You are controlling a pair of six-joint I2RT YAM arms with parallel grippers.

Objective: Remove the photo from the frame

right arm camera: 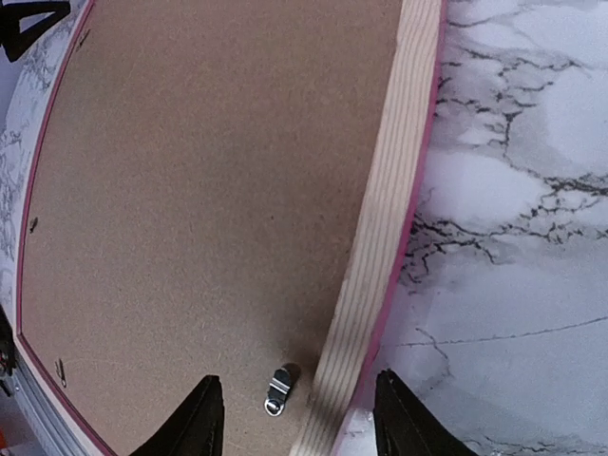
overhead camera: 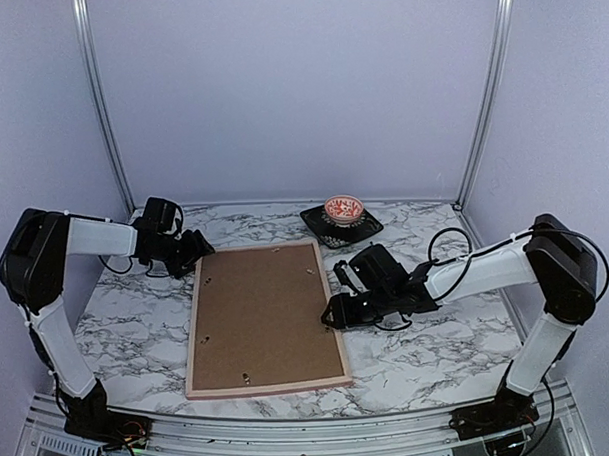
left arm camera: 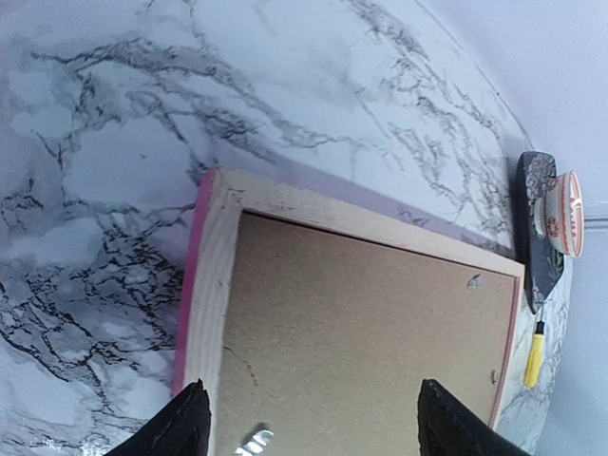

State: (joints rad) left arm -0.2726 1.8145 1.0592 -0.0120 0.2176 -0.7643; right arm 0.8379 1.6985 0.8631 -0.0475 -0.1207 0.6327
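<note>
Currently, frame point(overhead camera: 270, 385) face-down, left hand point(left arm camera: 312, 399) spread at its far corner, right hand point(right arm camera: 297, 380) spread over right rail

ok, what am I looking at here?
Two robot arms, bolted at the near edge. The wide picture looks down from above and behind them; the other two come from wrist cameras, where the black tips are the left fingers and right fingers. On the marble table lies a pink-edged frame, face down, backing board up, so the photo is hidden. A bowl sits on a dark tray at the back. Both pairs are open: left at the frame's far-left corner, right over its right edge near a metal clip. Nothing is held.
</note>
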